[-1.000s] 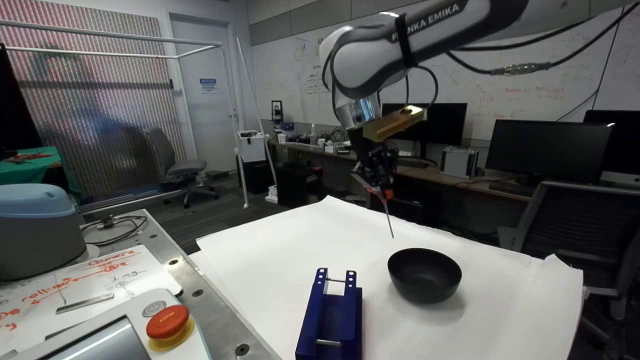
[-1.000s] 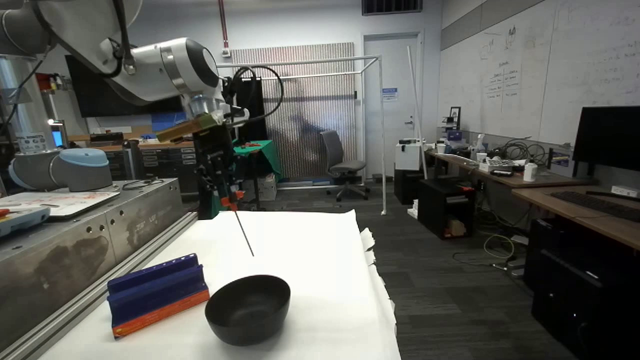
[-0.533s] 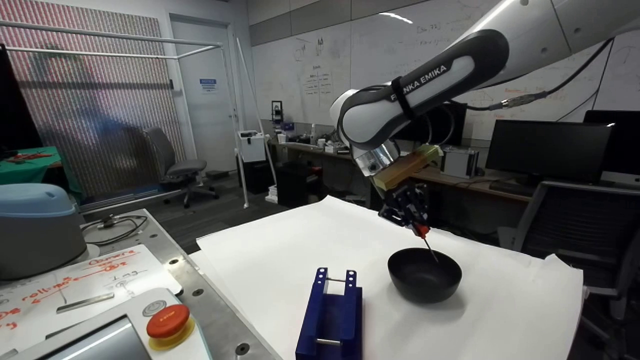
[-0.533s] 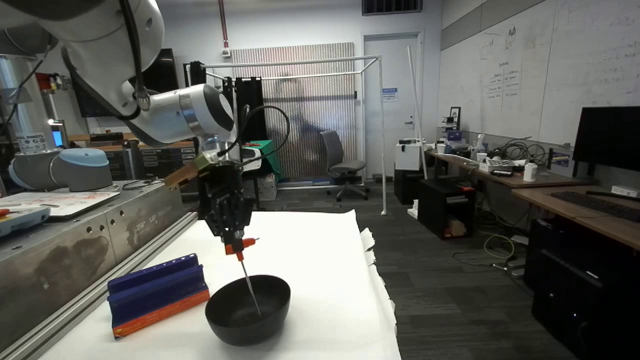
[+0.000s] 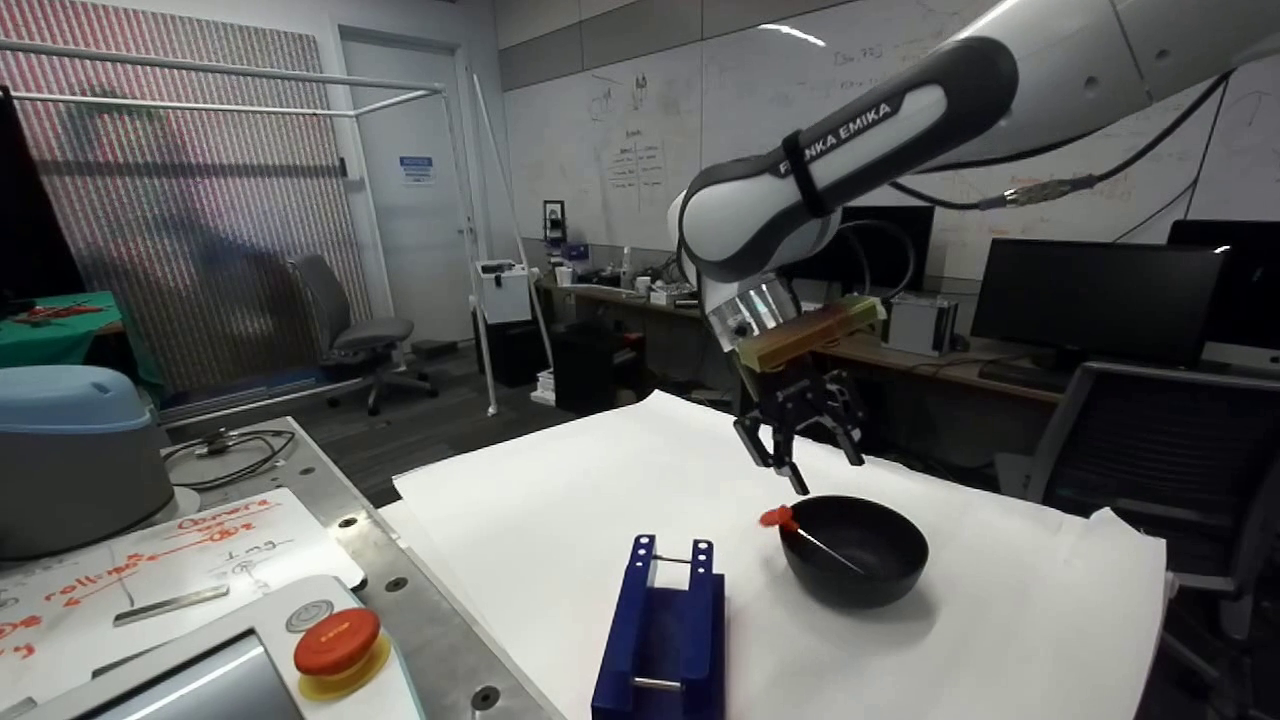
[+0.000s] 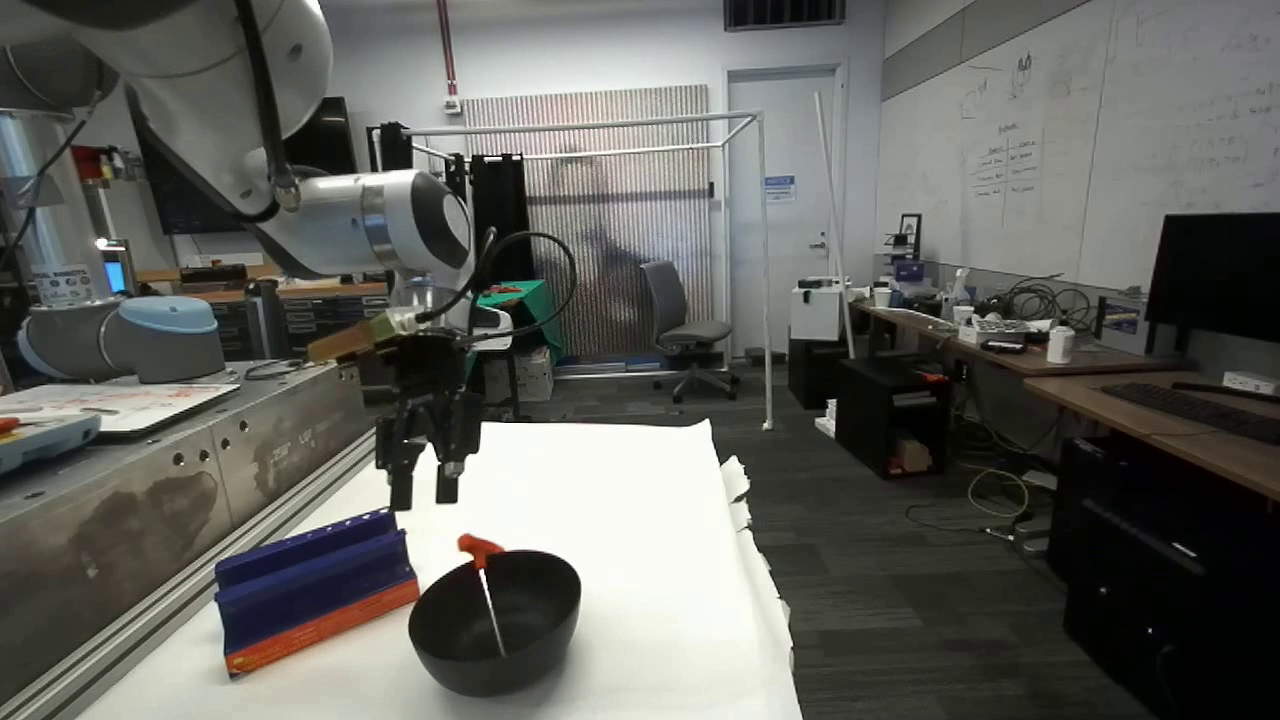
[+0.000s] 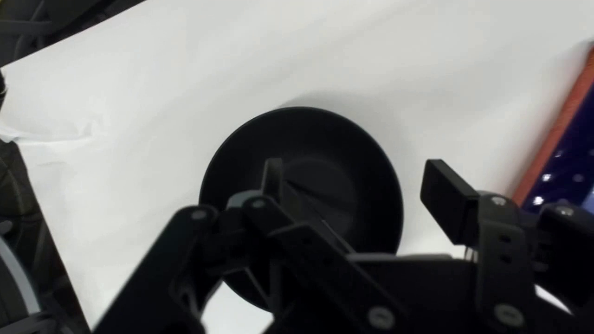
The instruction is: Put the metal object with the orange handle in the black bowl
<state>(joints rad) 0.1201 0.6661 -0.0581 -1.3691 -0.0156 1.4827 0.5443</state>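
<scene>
Exterior views: your claw [image 6: 425,490] stands wide apart, holding nothing. The orange-handled metal object [image 6: 482,552] leans in the black bowl [image 6: 528,612], handle past the rim; bumping either could topple it out.

The black bowl [image 5: 872,590] looks smooth and matt; the T-handle tool [image 6: 487,592] has a shiny metal rod [image 5: 830,552] and an orange handle [image 5: 778,517] like plastic. The blue block [image 5: 670,612] is smooth, with shiny metal bars [image 5: 658,685]. The white paper [image 5: 540,530] is matt, and the bench [image 6: 290,430] is dull, stained metal.
</scene>
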